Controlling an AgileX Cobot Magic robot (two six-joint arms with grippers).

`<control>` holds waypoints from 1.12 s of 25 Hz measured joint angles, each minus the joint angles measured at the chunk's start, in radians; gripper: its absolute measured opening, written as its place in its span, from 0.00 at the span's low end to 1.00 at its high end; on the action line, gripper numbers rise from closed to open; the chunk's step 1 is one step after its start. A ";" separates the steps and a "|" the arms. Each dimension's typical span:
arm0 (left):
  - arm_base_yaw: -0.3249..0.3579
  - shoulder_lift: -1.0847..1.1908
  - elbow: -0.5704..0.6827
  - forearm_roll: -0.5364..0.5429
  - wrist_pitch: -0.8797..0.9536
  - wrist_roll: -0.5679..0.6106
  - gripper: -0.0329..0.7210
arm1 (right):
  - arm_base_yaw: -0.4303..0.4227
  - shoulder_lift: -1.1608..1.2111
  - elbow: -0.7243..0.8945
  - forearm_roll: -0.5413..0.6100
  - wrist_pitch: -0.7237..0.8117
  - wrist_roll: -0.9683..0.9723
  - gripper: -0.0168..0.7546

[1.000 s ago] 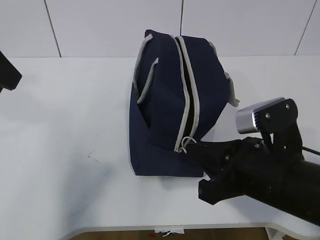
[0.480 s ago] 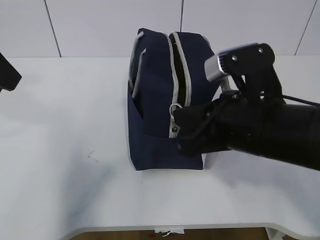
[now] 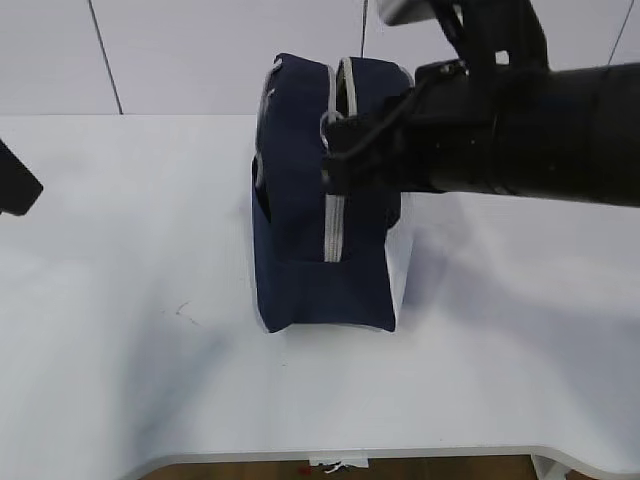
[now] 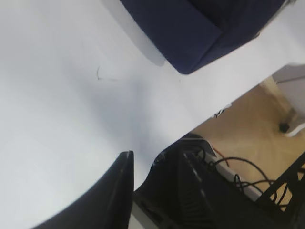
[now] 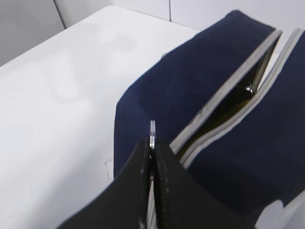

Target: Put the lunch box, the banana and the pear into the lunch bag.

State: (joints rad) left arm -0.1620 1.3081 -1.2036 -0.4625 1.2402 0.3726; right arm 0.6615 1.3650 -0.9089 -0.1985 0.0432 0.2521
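Note:
The navy lunch bag [image 3: 300, 240] stands on the white table [image 3: 120, 300], its grey zipper [image 3: 334, 225] running up the near end. My right gripper [image 3: 335, 150] reaches over the bag top and is shut on the zipper's metal ring pull [image 5: 152, 128]. In the right wrist view the right gripper [image 5: 152, 141] pinches the ring, and beyond it the zipper opening [image 5: 238, 102] gapes dark on the lunch bag [image 5: 190, 81]. My left gripper [image 4: 144, 155] hangs open over the table's front edge, holding nothing. The lunch box, banana and pear are out of view.
The left arm shows as a dark tip [image 3: 12, 180] at the far left. A corner of the bag [image 4: 190, 33] lies ahead of the left gripper. Below the table's front edge [image 4: 209, 112] are floor and cables [image 4: 238, 167]. A small scratch [image 3: 182, 312] marks the table.
My right gripper has risen from the bag's near lower end to its top with the ring pull, and the zipper behind it has closed. The bag has straightened upright.

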 joint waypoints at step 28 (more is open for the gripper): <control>-0.199 0.096 0.244 -0.320 -0.599 0.416 0.57 | 0.000 0.116 -0.198 0.056 0.056 -0.002 0.01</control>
State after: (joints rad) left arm -0.3610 1.4039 -0.9593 -0.7829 0.6415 0.7888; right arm 0.6615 1.4810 -1.1068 -0.1430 0.0990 0.2498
